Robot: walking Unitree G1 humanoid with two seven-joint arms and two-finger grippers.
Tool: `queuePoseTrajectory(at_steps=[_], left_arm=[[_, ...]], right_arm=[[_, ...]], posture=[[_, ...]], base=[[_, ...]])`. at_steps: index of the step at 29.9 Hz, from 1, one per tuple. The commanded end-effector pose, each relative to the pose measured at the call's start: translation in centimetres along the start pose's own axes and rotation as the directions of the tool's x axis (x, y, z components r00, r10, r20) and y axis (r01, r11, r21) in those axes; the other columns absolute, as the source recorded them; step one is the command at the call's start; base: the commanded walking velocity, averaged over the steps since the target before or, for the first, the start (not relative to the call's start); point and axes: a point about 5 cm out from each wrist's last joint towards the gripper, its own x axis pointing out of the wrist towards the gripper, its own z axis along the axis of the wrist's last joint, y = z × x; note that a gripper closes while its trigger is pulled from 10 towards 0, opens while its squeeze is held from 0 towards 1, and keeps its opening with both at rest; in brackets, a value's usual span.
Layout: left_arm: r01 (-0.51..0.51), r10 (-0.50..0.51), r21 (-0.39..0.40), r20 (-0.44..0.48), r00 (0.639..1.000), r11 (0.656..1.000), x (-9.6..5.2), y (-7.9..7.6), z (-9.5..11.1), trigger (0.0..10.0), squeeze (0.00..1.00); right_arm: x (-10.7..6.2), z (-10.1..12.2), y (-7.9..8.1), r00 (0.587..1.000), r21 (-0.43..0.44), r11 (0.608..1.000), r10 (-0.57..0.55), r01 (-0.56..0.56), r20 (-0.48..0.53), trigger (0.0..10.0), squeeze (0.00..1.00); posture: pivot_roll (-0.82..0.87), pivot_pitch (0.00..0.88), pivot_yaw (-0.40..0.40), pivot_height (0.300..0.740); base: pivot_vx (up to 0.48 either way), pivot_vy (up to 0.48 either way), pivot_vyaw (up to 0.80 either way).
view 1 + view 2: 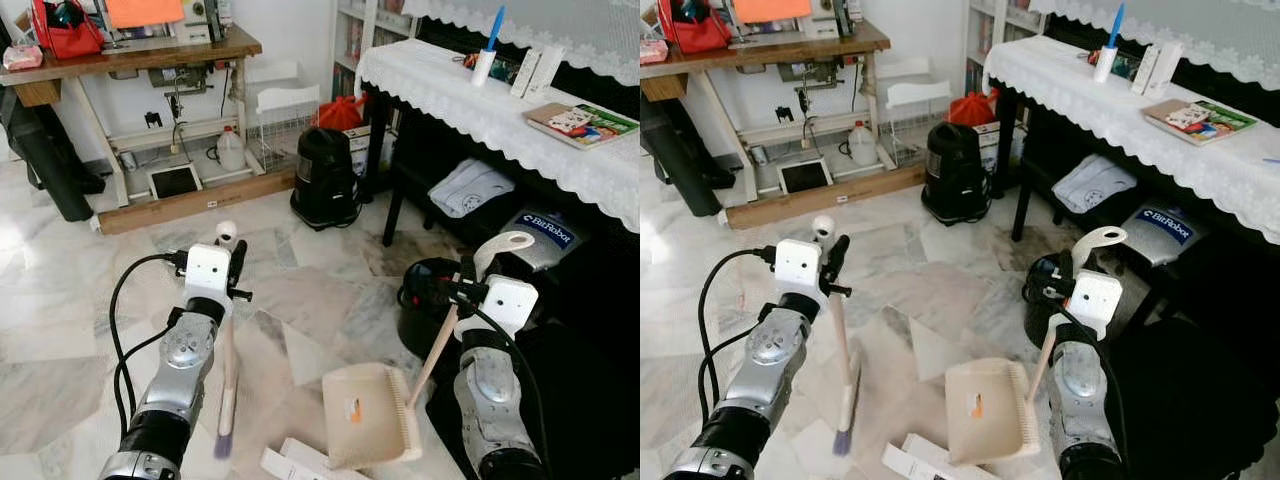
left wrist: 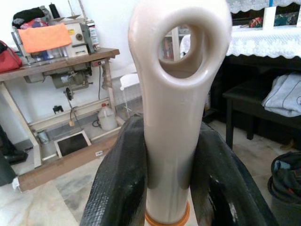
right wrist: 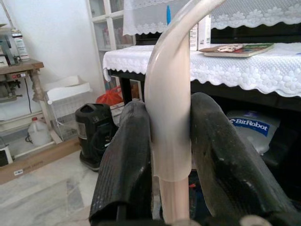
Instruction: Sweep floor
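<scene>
Dustpan and broom low before us on the marble floor.
Our left gripper clamps the broom handle, right gripper the dustpan's; we should sweep rightward into its open left edge.

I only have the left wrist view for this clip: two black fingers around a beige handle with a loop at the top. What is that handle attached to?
Observer: It is a broom; the left hand grips its handle near the top, and the purple-tipped bristles reach the marble floor.
Operator: What is the other arm doing?
Observer: The right hand is shut on the handle of a beige dustpan, whose pan sits low at the floor in front of the robot.
Operator: Anything on the floor to sweep up?
Observer: White paper scraps lie between the broom bristles and the dustpan.
Operator: Any obstacle near the right arm?
Observer: A black bin stands just beyond the right hand, beside the lace-covered table.
</scene>
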Motion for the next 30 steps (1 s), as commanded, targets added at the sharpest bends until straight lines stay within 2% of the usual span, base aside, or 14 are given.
queuePoseTrajectory(at_steps=[1,22,30], left_arm=[[-0.003,0.003,-0.002,0.035,0.999,1.0,0.4,0.14,0.78,10.0,0.0],[-0.005,0.005,-0.002,0.04,0.999,1.0,0.44,0.27,0.92,10.0,0.0],[0.004,-0.004,0.009,0.048,0.999,1.0,0.46,0.18,1.01,10.0,0.0]], right_arm=[[0.38,0.81,0.06,0.999,0.012,1.0,-0.003,0.003,0.042,10.0,0.0],[0.44,0.92,-0.14,0.999,0.01,1.0,-0.013,0.012,0.047,10.0,0.0],[0.39,0.82,-0.42,0.998,0.001,0.999,-0.034,0.034,0.043,10.0,0.0]], posture=[[0.1,0.0,-0.02,0.74],[0.11,0.0,-0.018,0.74],[0.11,0.0,-0.017,0.74]], base=[[0.0,0.352,0.0],[0.0,0.476,0.0],[0.0,0.0,0.0]])
